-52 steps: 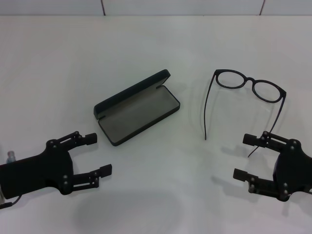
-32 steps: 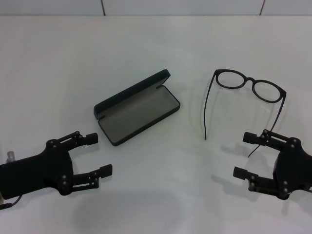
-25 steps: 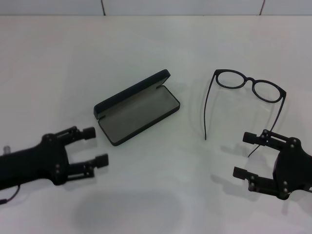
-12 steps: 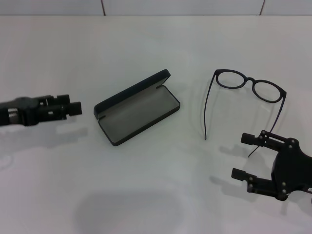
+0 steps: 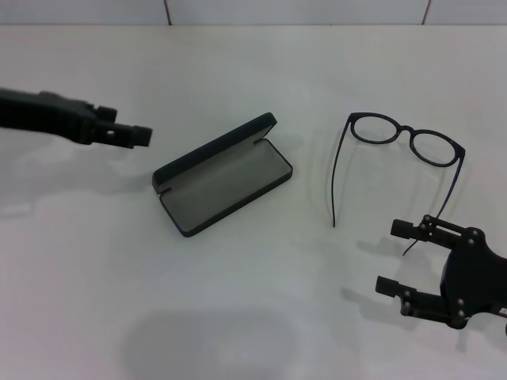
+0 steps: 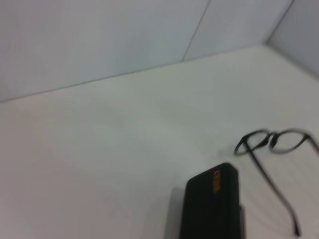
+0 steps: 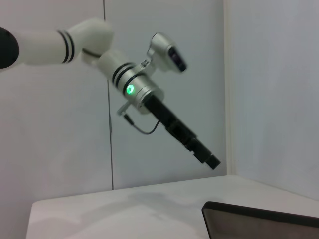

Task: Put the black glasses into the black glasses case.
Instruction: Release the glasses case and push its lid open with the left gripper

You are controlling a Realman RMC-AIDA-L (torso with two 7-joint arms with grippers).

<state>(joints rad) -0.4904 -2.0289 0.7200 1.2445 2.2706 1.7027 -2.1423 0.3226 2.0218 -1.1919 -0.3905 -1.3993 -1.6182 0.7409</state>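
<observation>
The black glasses point(image 5: 406, 131) lie unfolded on the white table at the right, lenses far, temple arms pointing toward me; they also show in the left wrist view point(image 6: 271, 141). The black glasses case point(image 5: 226, 186) lies open in the middle, grey lining up, lid raised along its far side. Its black lid with orange lettering shows in the left wrist view point(image 6: 212, 204). My left gripper point(image 5: 142, 136) hovers left of the case, seen side-on, pointing at it; it also shows in the right wrist view point(image 7: 213, 162). My right gripper point(image 5: 396, 257) is open and empty, nearer than the glasses.
The white table point(image 5: 253, 71) ends at a pale wall at the back. The case's edge shows low in the right wrist view point(image 7: 259, 223). Nothing else stands on the table.
My left arm has risen from the front left and swung toward the back, turning side-on, now level with the case's left end. My right gripper has stayed still.
</observation>
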